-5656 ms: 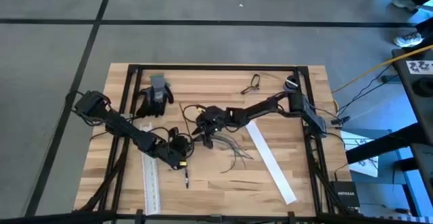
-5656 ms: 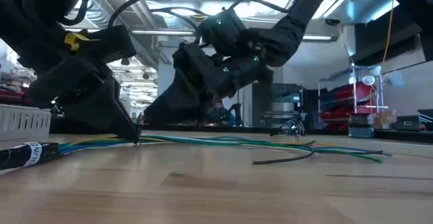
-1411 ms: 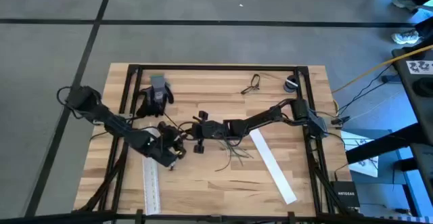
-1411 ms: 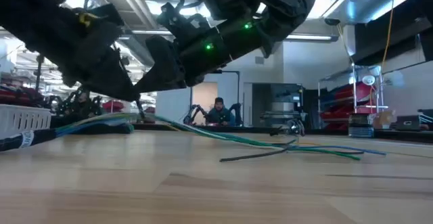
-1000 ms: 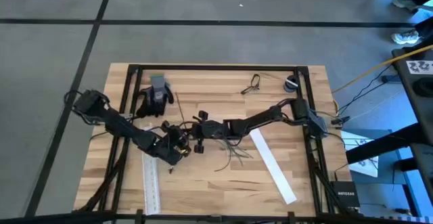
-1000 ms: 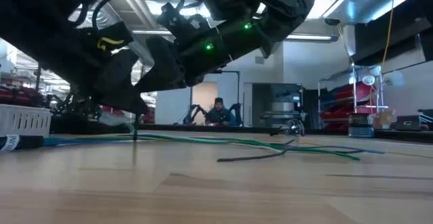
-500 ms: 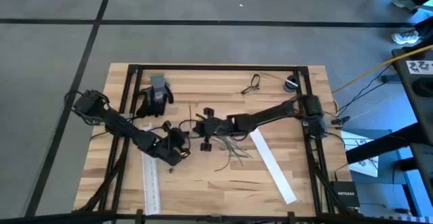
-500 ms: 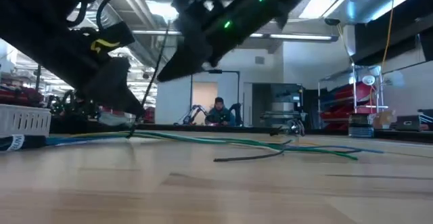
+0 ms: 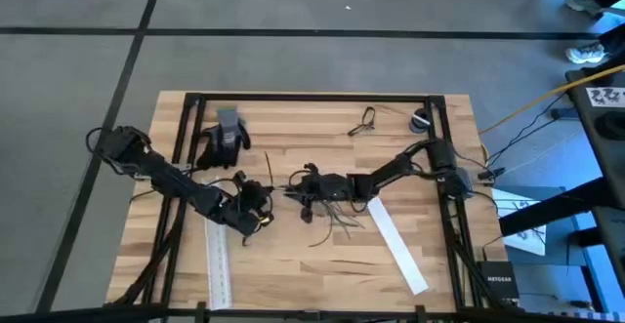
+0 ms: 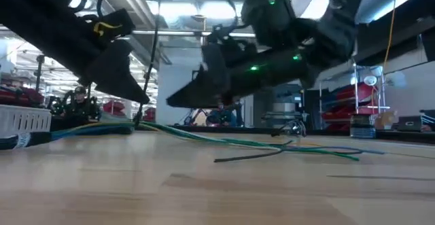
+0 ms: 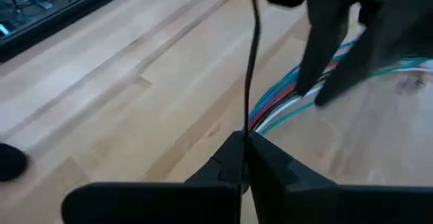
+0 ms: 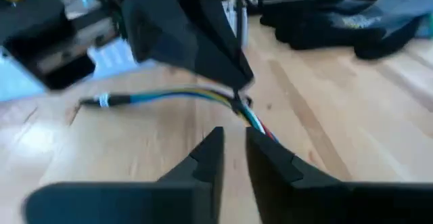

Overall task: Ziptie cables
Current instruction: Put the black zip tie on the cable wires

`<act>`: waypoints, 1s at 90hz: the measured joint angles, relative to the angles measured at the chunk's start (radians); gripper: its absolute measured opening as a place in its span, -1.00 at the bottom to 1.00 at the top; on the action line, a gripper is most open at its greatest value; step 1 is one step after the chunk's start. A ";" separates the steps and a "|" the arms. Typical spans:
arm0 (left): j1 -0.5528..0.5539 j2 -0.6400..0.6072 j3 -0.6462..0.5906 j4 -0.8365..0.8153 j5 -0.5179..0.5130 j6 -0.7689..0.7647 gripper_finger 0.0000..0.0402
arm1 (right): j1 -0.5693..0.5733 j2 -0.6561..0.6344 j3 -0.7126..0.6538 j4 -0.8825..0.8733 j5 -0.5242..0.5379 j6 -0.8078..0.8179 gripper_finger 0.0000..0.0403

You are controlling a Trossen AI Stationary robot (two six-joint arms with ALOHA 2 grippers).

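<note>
the left gripper [image 11: 245, 158] pinches a thin black zip tie [image 11: 252, 55] upright over the cables [image 9: 327, 214] mid-table, likely to cinch them; the right gripper [image 12: 233, 158], nearly closed and empty, waits beside.

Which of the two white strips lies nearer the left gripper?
The white strip at the table's left edge, just below the left gripper; the other white strip lies diagonally past the right gripper.
</note>
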 joint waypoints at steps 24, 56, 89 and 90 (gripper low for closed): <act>0.007 0.000 0.000 0.004 0.000 -0.023 -1.00 | -0.001 0.061 0.128 -0.100 0.083 0.012 -0.21; 0.007 0.000 0.000 0.007 -0.035 -0.079 -1.00 | 0.000 0.062 0.174 -0.164 0.147 0.038 -0.40; 0.009 0.000 0.000 0.017 -0.041 -0.085 -1.00 | 0.000 0.112 0.196 -0.129 0.142 0.041 -0.47; 0.009 0.000 0.000 0.018 -0.041 -0.085 -1.00 | 0.000 0.113 0.199 -0.126 0.140 0.041 -0.47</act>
